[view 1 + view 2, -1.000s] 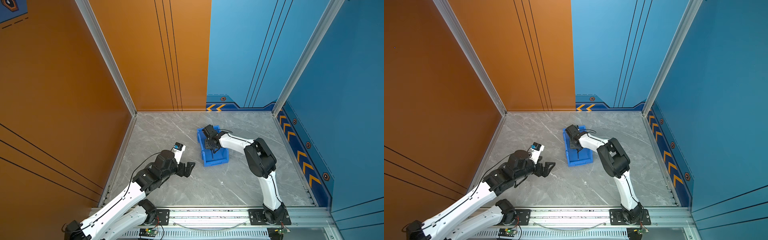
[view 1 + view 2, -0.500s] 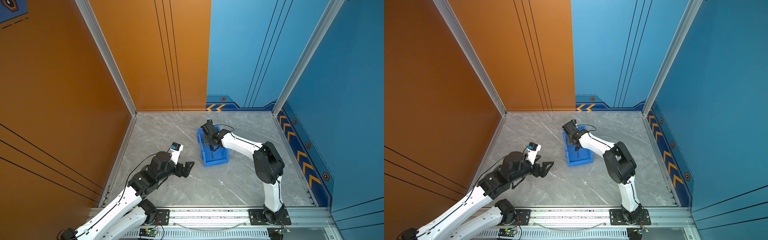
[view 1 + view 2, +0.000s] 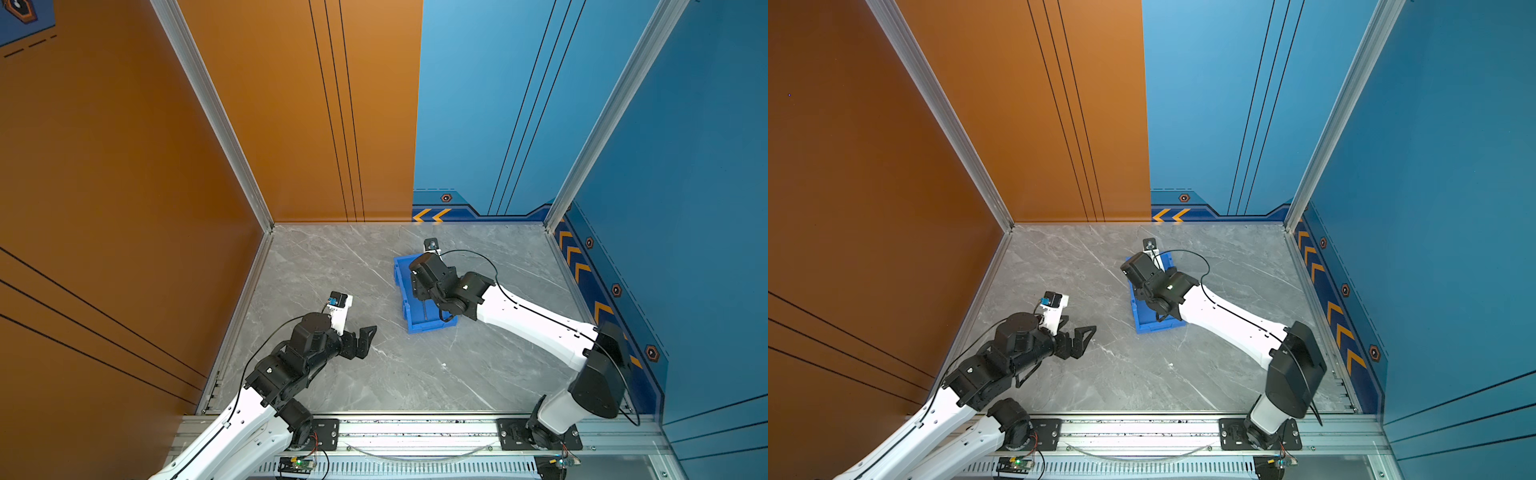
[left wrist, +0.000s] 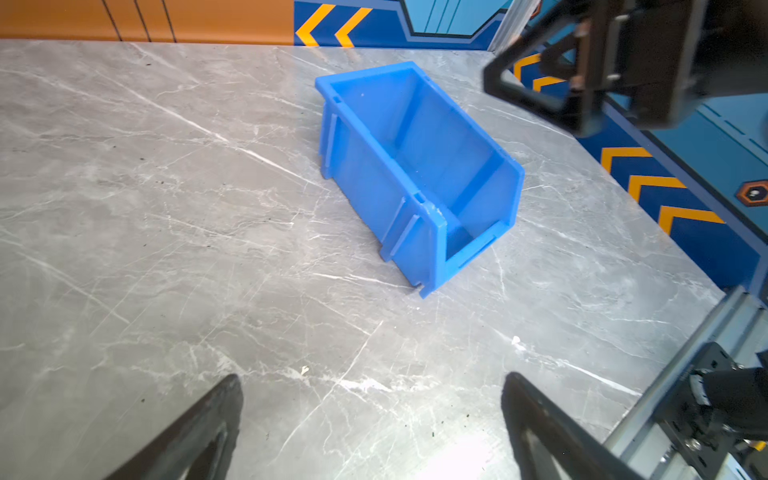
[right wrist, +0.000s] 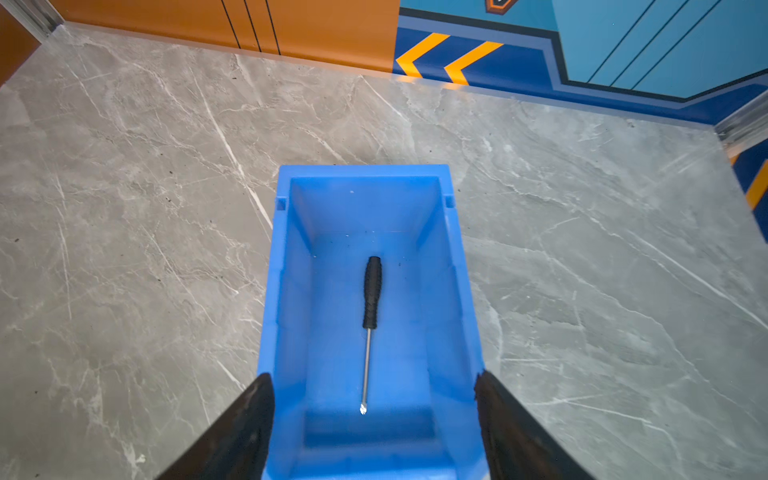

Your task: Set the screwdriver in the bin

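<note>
The screwdriver, with a black handle and a thin silver shaft, lies flat on the floor of the blue bin, lengthwise and touching no gripper. Above the bin's low front end hovers my right gripper, open, its fingers spread no wider than the bin. In both top views this gripper covers much of the bin. My left gripper is open and empty over bare floor, left of the bin, whose wall hides the screwdriver in the left wrist view.
The grey marble floor is walled in orange at the left and back and blue at the right. An aluminium rail carrying both arm bases runs along the front edge. The right arm's cable loops over the bin's far side.
The right arm's elbow has swung out to the right and toward the front while its gripper stayed over the bin with the jaws spreading apart. The left arm has barely shifted.
</note>
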Robot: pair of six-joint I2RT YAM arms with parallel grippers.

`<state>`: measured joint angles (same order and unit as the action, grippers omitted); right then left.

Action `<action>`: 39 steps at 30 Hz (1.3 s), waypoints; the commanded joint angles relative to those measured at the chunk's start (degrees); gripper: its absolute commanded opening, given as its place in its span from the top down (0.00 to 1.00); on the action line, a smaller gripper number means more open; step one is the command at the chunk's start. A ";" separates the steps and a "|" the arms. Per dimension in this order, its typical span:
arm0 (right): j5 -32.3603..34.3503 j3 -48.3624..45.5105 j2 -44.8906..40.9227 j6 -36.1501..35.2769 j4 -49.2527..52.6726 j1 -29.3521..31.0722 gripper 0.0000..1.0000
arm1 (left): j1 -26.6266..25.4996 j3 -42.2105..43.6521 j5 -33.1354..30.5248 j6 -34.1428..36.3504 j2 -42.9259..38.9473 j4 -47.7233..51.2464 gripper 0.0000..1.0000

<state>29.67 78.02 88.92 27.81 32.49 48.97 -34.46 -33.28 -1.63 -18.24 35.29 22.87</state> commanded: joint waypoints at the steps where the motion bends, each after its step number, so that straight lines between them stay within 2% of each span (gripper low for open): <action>1: 0.97 -7.63 -6.52 -3.85 -2.92 -2.13 0.20 | 1.12 0.44 -7.17 -0.01 -0.06 2.17 0.02; 5: -5.85 -15.91 -14.80 -7.06 -7.88 -8.35 0.17 | 2.00 1.51 -19.16 -1.35 0.51 2.22 0.02; 6: -7.11 -17.80 -16.65 -8.30 -8.93 -11.49 0.15 | 2.23 1.84 -21.40 -0.98 0.56 1.85 0.02; 7: -8.19 -19.31 -18.27 -9.29 -9.92 -13.01 0.12 | 2.52 1.89 -23.02 -0.26 0.65 1.42 0.02; 8: -9.43 -21.16 -19.92 -10.39 -11.07 -14.79 0.01 | 2.96 1.82 -24.27 0.95 0.96 1.36 0.02; 11: -12.05 -26.42 -24.19 -12.25 -14.38 -19.53 0.00 | 4.49 1.61 -28.97 1.88 1.46 2.33 0.02; 13: -13.24 -28.43 -26.59 -11.54 -14.62 -22.85 0.00 | 6.24 1.46 -29.90 2.13 1.45 2.83 0.02; 16: -12.81 -32.02 -29.97 -10.28 -14.90 -27.60 0.00 | 9.46 2.78 -29.29 3.10 1.53 0.50 0.02; 21: -15.61 -37.34 -33.60 -8.69 -15.19 -36.99 0.00 | 14.74 7.66 -24.60 7.53 3.81 -11.13 0.02; 27: -17.94 -40.31 -30.73 -6.10 -17.03 -46.74 0.00 | 20.80 10.71 -22.88 10.74 10.42 -22.81 0.02; 31: -21.91 -41.12 -27.14 -6.38 -20.42 -50.27 0.00 | 24.50 10.97 -20.40 11.79 16.10 -28.17 0.02; 36: -17.35 -41.94 -24.12 -3.82 -23.65 -51.30 0.00 | 26.66 10.45 -18.21 12.93 21.17 -32.56 0.02; 39: -20.39 -46.81 -24.67 -6.29 -34.19 -51.52 0.00 | 28.06 10.75 -16.91 13.28 24.25 -36.28 0.02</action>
<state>10.63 34.76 64.53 22.28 7.57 -2.07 -7.46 -22.87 -21.10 -6.55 57.91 -7.70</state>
